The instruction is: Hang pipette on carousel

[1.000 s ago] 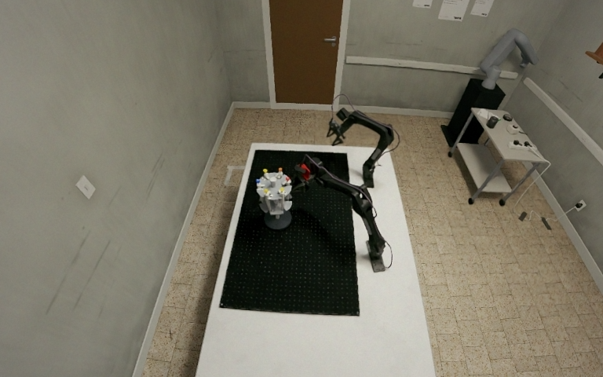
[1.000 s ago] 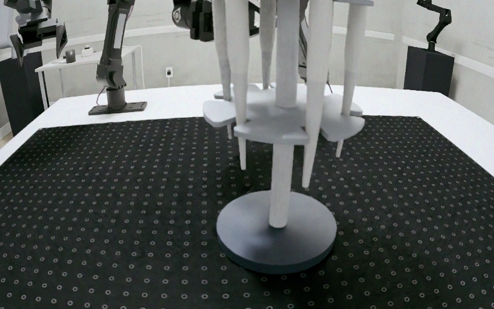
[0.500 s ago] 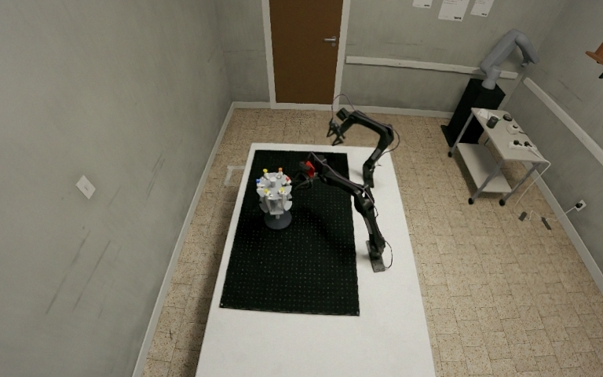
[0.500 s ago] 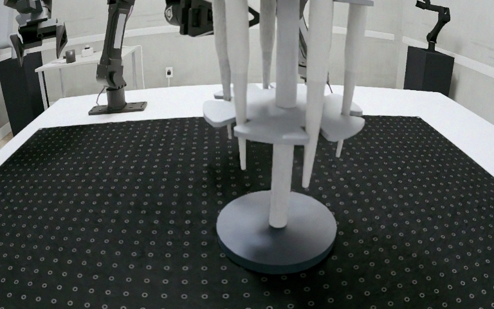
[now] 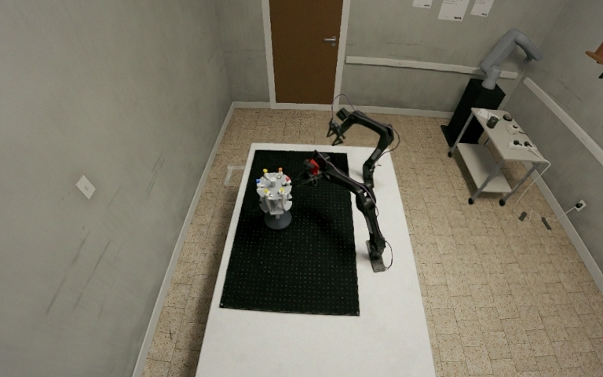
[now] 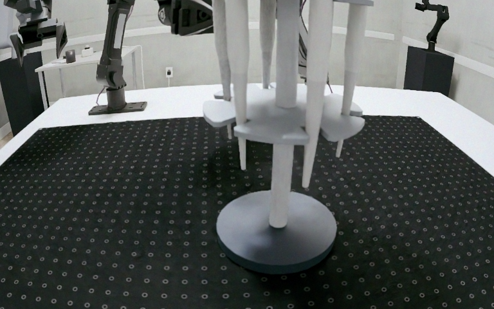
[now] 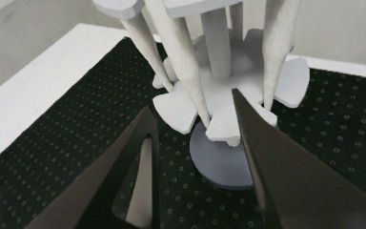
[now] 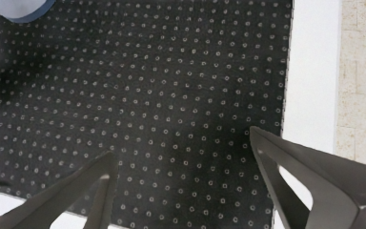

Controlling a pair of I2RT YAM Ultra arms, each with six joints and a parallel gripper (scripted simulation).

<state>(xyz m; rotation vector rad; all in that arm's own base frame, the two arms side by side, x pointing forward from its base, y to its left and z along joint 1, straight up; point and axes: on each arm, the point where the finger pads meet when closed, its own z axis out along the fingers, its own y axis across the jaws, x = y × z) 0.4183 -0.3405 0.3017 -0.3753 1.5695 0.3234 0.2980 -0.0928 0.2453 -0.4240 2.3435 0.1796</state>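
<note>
The hand pipette is not seen lying on the worktop [image 5: 311, 346] [image 6: 401, 98] [image 7: 48, 76] [image 8: 315, 72]; it may be among the pipettes [image 5: 282, 191] [image 6: 314, 73] [image 7: 183, 57] hanging on the carousel [image 5: 277, 220] [image 6: 255, 214] [image 7: 219, 162] [image 8: 21, 7], in front of the left jaws [image 5: 300, 181] [image 6: 191, 16]. Those are half apart, the right jaws [image 5: 332, 138] [image 6: 40, 60] wide apart, both holding nothing. Hook and number can't be checked.
</note>
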